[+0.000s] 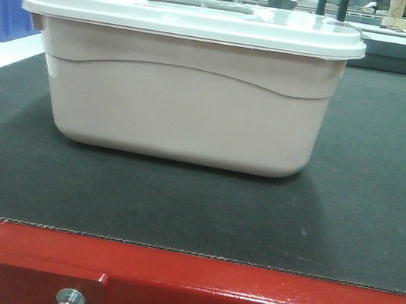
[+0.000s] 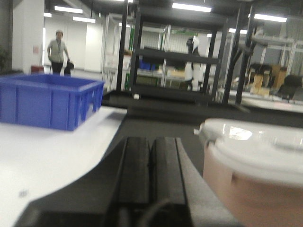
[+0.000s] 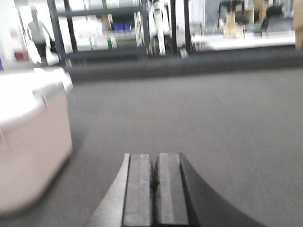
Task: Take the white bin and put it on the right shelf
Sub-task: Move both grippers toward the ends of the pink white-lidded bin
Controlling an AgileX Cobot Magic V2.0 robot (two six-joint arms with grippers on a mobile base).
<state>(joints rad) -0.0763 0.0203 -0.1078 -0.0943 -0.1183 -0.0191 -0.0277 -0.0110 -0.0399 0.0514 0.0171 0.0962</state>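
**A:** Where is the white bin (image 1: 185,94) found?

**B:** It is seen upright on the dark mat of the desk (image 1: 371,196), with its lid (image 1: 194,16) seated. Its long side is turned to the front camera. Both short ends are thereby left free, which is judged to suit a hold from two sides.

**A:** How are the arms held?

**B:** The left end effector (image 2: 150,146) is kept low over the mat, beside the bin's left end. Its pads are pressed together with nothing between them. The right end effector (image 3: 155,158) is likewise closed and empty, and is set off the opposite end. No contact with the bin is shown. A squeeze between the two is judged to be intended, as the tub looks too broad for one jaw.

**A:** What is given by one view and withheld by another?

**B:** The bin's whole front wall and the desk's red frame (image 1: 167,271) are given only by the front view, where neither end effector appears. From the left wrist, the blue crate (image 2: 47,101) and a walking person (image 2: 57,49) are better shown. The right shelf cannot be identified with certainty; only dark racks are seen far behind.
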